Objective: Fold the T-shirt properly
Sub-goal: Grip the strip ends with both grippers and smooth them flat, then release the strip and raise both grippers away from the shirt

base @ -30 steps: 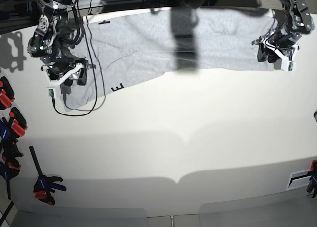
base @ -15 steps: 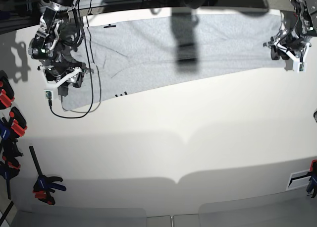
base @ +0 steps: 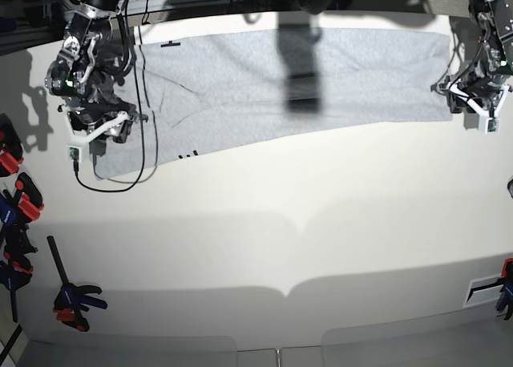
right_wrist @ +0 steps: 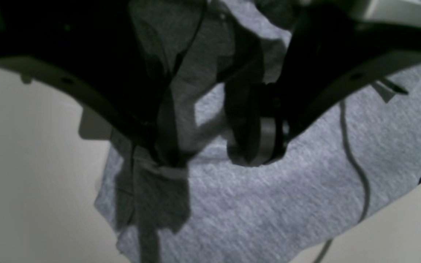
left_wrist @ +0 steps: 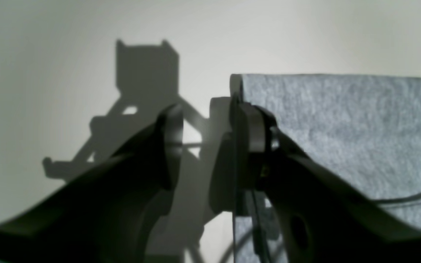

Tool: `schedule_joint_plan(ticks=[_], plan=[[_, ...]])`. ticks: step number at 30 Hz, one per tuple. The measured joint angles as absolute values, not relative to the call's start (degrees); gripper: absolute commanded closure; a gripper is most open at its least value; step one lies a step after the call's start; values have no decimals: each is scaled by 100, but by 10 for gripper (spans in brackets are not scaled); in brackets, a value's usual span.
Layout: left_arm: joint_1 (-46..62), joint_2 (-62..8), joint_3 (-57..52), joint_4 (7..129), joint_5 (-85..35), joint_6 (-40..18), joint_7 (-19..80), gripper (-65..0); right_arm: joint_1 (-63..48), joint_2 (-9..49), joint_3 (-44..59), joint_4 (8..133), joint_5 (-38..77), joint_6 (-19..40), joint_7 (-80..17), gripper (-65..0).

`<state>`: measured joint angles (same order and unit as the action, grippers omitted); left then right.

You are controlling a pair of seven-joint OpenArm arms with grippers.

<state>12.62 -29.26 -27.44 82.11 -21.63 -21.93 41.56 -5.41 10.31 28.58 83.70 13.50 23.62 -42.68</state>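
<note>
The light grey T-shirt (base: 240,86) lies stretched in a long band across the far side of the white table (base: 280,247). A bit of black lettering (base: 188,153) shows at its near edge. At the view's left end my right gripper (base: 100,135) stands open over the T-shirt (right_wrist: 250,212), with nothing held between its fingers. My left gripper (base: 469,102) stands at the other end with its jaws apart. In the left wrist view the T-shirt (left_wrist: 342,128) lies beside its right finger (left_wrist: 250,138), and nothing sits inside the left gripper (left_wrist: 210,117).
A black cable (base: 120,183) loops from the right arm over the shirt's corner onto the table. Red and blue clamps (base: 16,191) and another clamp (base: 72,299) sit along the left edge, with one more clamp (base: 505,287) at the right edge. A dark shadow (base: 300,62) crosses the shirt.
Both arms moved outward and the shirt was drawn out flatter and longer. Its right end now lies flat beside the left gripper. The lettered flap near the right gripper shrank.
</note>
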Motion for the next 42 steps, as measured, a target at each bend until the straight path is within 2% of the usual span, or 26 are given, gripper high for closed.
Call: schedule_joint_plan(ticks=[9, 14, 16, 19, 24, 29, 35, 40, 42], plan=[[1170, -3354, -2744, 9100, -2287, -2156, 4563, -218, -497, 1033, 2862, 9564, 1330, 2447, -4993, -300], [1173, -3457, -2744, 9196, -2265, -2095, 4637, -226, -517, 1035, 2864, 9950, 1345, 2462, -5389, -300], [1173, -3378, -2744, 9214, -2290, -1778, 4705, -295, -510, 1035, 2864, 9955, 1345, 2462, -5387, -300], [1188, -3332, -2744, 9209, -2283, -1793, 5247, -450, -513, 1033, 2864, 9955, 1347, 2462, -5433, -300], [1179, -3336, -2744, 9209, -2434, -1813, 5712, -446, -526, 1033, 2864, 10009, 1345, 2648, -5542, -300], [1304, -3352, -2744, 9212, -3865, -2381, 5701, -447, -725, 1033, 2858, 10702, 2130, 3492, -5686, -300], [1981, -3400, -2851, 9214, -4644, -2471, 5658, -446, -1636, 1031, 2862, 11808, 2259, 3695, -5736, -300], [2464, -2674, -3400, 9212, -5201, -3076, 5712, -446, -2532, 819, 2858, 12497, 2615, 3883, -5704, -300], [2453, -2443, -3754, 9212, -5245, -3140, 5701, -446, -2845, 744, 2862, 12678, 2646, 3903, -5686, -300]])
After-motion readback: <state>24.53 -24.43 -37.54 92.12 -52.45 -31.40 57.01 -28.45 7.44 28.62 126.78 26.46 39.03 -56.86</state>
